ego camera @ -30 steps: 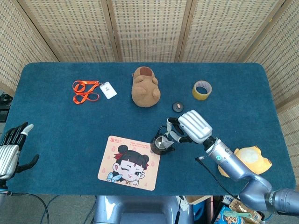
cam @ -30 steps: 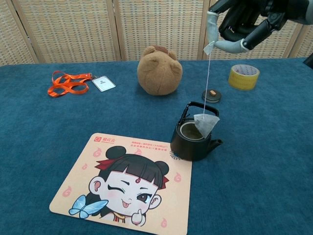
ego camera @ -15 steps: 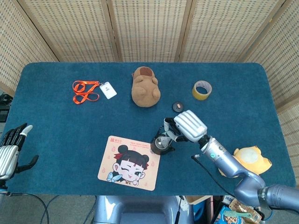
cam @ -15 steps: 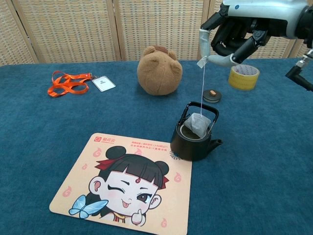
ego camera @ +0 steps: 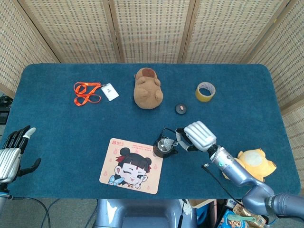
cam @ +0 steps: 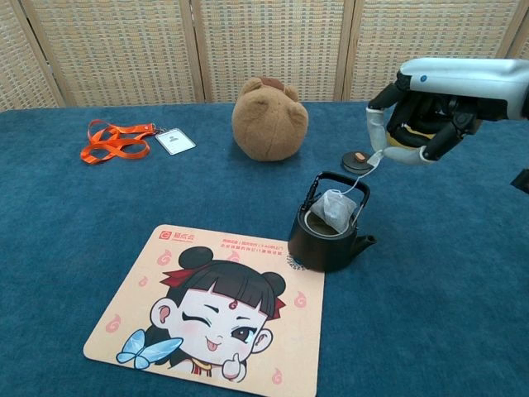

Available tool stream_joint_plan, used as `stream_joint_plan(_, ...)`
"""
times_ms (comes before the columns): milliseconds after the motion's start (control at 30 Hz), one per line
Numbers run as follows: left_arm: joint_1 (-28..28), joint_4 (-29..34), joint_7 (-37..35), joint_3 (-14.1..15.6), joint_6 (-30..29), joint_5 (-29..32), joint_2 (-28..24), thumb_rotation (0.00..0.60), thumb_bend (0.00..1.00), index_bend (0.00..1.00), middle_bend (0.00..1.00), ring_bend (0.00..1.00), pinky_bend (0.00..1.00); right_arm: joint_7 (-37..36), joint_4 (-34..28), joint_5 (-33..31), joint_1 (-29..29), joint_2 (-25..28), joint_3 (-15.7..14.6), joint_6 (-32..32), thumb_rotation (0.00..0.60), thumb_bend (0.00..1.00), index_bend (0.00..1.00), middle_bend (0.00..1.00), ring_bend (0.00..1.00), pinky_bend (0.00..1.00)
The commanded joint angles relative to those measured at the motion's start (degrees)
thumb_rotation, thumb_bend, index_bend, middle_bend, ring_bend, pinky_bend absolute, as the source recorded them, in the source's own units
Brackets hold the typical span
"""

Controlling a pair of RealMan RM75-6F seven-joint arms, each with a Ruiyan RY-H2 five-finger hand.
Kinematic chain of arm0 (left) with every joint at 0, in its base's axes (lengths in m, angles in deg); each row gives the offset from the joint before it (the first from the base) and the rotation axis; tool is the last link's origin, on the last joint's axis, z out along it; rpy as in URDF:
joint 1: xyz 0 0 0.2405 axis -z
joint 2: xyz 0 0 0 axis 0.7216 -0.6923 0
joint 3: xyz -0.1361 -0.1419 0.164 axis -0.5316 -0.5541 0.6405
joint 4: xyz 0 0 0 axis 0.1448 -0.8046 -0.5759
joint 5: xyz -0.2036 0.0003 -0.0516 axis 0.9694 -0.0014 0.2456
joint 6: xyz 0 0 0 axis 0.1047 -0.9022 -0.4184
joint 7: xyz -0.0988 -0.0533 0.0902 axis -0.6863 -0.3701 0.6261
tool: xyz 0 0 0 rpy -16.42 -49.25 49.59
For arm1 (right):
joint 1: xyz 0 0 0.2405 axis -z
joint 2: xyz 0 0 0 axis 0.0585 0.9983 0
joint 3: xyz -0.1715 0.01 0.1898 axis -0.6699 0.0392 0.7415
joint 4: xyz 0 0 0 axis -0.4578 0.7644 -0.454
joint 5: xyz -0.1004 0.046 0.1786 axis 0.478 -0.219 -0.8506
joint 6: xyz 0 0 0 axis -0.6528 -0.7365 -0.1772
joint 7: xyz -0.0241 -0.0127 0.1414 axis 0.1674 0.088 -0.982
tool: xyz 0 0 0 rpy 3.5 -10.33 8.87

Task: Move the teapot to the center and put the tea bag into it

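A small black teapot (ego camera: pixel 164 147) (cam: pixel 324 241) stands on the blue cloth just right of the cartoon mat, with its handle upright and no lid on. The white tea bag (cam: pixel 334 209) leans on the pot's rim under the handle, partly inside the opening. Its string runs up to my right hand (ego camera: pixel 197 135) (cam: pixel 420 122), which pinches the tag end low and to the right of the pot. The pot's round lid (ego camera: pixel 180 109) (cam: pixel 358 160) lies behind it. My left hand (ego camera: pixel 13 153) hovers above the table's near left edge, fingers apart, holding nothing.
A cartoon-girl mat (ego camera: pixel 131 165) (cam: pixel 211 310) lies at the front centre. Behind it sit a brown plush (ego camera: pixel 148 88) (cam: pixel 269 118), an orange lanyard with a badge (ego camera: pixel 88 92) (cam: pixel 124 139) and a yellow tape roll (ego camera: pixel 205 91). A yellow plush (ego camera: pixel 256 162) lies near my right forearm.
My right hand has dropped lower and drawn to the right of the pot. The tea bag has sunk from hanging above the pot onto its opening, and the string has slackened.
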Motion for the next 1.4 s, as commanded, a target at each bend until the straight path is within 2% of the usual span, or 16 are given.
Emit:
stream_joint_plan(33,0.04,0.37,0.28,-0.15,-0.19,-0.08,-0.21,0.6,0.35,0.0,0.0,0.0,0.0,-0.14,0.7,0.79,0.19,0.07,-0.96,0.68,0.6,0.7,0.69,0.89,0.94,1.0)
stream_joint_plan(333,-0.16,1.47,1.08,-0.19,-0.78,-0.36,-1.0,0.6,0.35,0.0,0.0,0.0,0.0,-1.26,2.43,4.48,0.2,0.3,-3.5,1.75,0.6,0.7,0.68,0.88,0.94,1.0)
stream_joint_plan(800,-0.35,2.51,2.0,-0.14,-1.21,-0.62,-1.39,0.6,0.35,0.0,0.0,0.0,0.0,1.38,4.51,6.57,0.38,0.91,-5.28,2.17,0.6,0.7,0.47,0.83,0.94,1.0)
stream_joint_plan(1167,-0.23,2.74,2.44,-0.25,-1.02,-0.38,-1.39,0.6,0.35,0.0,0.0,0.0,0.0,2.26,2.64,6.14,0.07,2.9,-4.66,2.42,0.577,0.7,0.41,0.82,0.94,1.0)
stream_joint_plan(1233,-0.24,2.82,2.42,-0.27,-1.06,-0.4,-1.41,0.6,0.35,0.0,0.0,0.0,0.0,2.65,1.84,5.86,-0.31,3.5,-4.54,3.2,0.572,0.72,0.38,0.83,0.94,1.0)
stream_joint_plan(1400,-0.2,2.9,2.7,-0.46,-1.25,-0.36,-1.5,0.6,0.35,0.0,0.0,0.0,0.0,3.62,-1.01,4.6,-1.86,5.13,-4.17,6.4,0.551,0.83,0.31,0.88,0.94,1.0)
